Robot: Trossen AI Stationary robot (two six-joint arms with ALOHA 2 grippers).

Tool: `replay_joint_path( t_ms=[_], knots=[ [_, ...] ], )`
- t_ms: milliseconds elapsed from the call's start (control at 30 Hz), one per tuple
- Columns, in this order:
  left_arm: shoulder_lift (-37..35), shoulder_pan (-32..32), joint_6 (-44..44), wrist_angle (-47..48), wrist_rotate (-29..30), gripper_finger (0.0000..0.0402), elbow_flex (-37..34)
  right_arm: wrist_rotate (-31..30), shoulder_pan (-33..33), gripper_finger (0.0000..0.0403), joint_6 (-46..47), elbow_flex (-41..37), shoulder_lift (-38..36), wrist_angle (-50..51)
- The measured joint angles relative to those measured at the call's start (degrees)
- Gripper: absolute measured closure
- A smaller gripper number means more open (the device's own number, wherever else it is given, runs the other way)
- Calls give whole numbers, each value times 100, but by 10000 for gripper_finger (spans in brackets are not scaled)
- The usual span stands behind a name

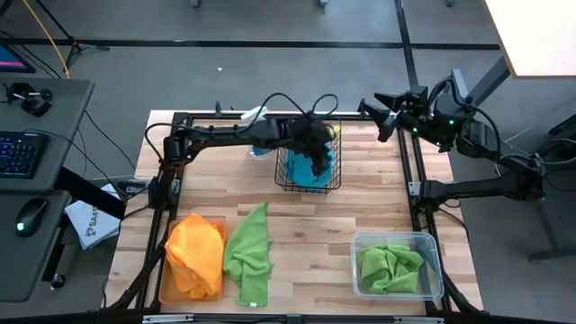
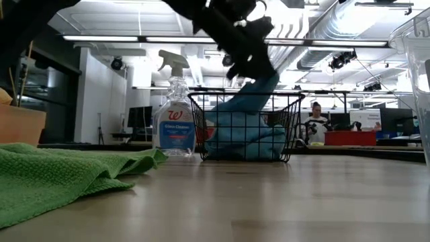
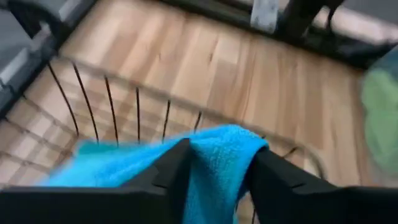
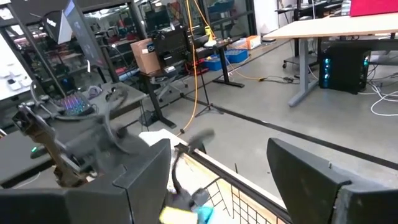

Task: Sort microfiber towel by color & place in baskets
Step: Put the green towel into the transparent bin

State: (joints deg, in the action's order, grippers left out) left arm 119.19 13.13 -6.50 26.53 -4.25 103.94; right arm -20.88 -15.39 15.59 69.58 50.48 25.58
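Spanning the frame, wooden table (image 1: 306, 261); office desks (image 4: 323, 25) behind.

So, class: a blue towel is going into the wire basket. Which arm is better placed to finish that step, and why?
The left. Its gripper is shut on the blue towel directly over the black wire basket. The right gripper is open and empty at the table's far right corner.

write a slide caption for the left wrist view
Left claw shut on a blue towel over the black wire basket on the wooden table.
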Motion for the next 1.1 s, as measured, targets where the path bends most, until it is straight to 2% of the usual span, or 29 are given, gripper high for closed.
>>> replay_joint_path(
  t_ms=[67, 200, 300, 433, 633, 700, 800, 933, 1100],
  knots=[
    [-17, -6, 23, 108, -38, 240, 236, 0, 1, 139, -8, 0, 0, 2],
    [-44, -38, 606, 1171, -106, 181, 818, 0, 1, 139, -14, 0, -10, 4],
    [-44, -50, 1042, 2198, 133, 155, 1261, 2, 1, 139, -55, 0, -20, 23],
    [-54, -48, 1238, 2861, 354, 147, 1538, 2, 1, 139, -63, 0, -22, 128],
    [-52, -246, 1408, 3735, 886, 147, 1541, 0, 1, 139, -117, 0, -22, 396],
    [-74, -377, 1181, 3885, 770, 147, 1540, 0, -1, 139, -145, 0, -22, 491],
    [-279, -602, 806, 4169, 107, 147, 1527, -22, 1, 139, -153, 0, -23, 582],
    [-896, -1138, 588, 4360, 59, 147, 1059, -33, -1, 139, -154, 0, -46, 746],
    [-1699, -1985, 11, 4181, 309, 147, -515, -38, 1, 139, -122, 2, -83, 1116]
  ],
)
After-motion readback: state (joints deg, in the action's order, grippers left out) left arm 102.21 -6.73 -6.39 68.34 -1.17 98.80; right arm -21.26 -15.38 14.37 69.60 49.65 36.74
